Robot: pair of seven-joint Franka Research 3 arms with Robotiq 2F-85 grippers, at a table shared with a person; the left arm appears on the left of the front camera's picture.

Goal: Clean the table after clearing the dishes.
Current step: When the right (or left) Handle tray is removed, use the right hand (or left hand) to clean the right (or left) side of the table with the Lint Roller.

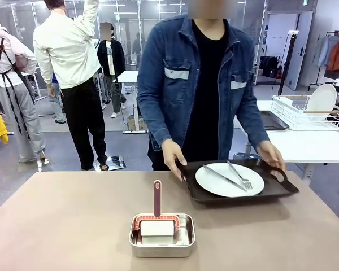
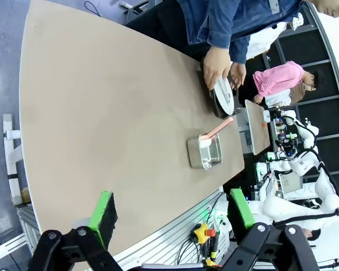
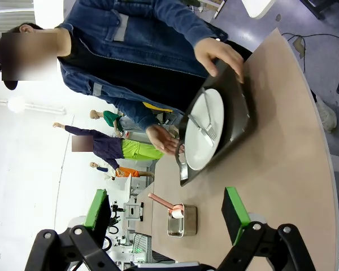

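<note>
A round white plate (image 1: 230, 179) with a silver knife and fork lies on a black handled tray (image 1: 203, 195) at the far right of the beige-brown table (image 1: 68, 226). A person in a denim jacket grips the tray with both hands (image 1: 173, 158). The plate (image 3: 203, 132) and tray (image 3: 237, 121) also appear in the right wrist view, and the plate (image 2: 224, 97) in the left wrist view. My left gripper (image 2: 172, 217) hangs open high above the table's near edge. My right gripper (image 3: 166, 217) is open too, well above the table.
A shallow steel pan (image 1: 162, 236) holding a white sponge tool with a red handle (image 1: 157, 199) sits near the table's front middle. A white side table (image 1: 313, 144) with a dish rack (image 1: 308, 110) stands behind at right. Other people stand farther back.
</note>
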